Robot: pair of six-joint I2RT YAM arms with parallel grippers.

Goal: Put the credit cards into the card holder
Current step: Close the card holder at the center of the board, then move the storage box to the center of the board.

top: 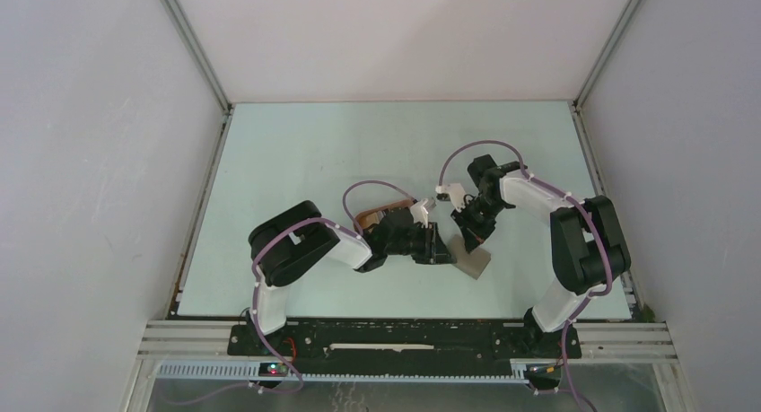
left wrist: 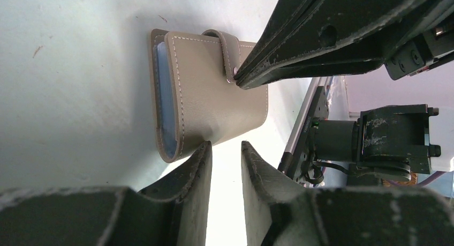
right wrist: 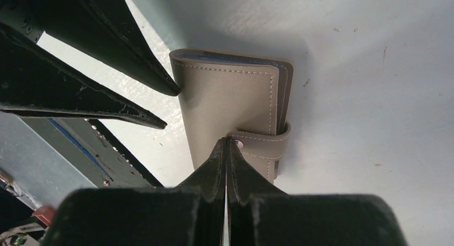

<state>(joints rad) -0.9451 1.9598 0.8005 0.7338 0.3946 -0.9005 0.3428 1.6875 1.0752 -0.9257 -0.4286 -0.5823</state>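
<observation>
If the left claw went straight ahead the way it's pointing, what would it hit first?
Likely the closed grey-beige leather card holder; its near edge lies just ahead of the left claw, jaws part open.

Taupe-grey card holder with white stitching and a blue inner edge; pale mint-green table.

We are seeing left arm and right arm wearing white links, black joints, looping purple cables and scuffed black fingers.

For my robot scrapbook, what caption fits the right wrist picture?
Shut right hand, tips at the snap tab of the closed card holder; left hand open at its edge.
</observation>
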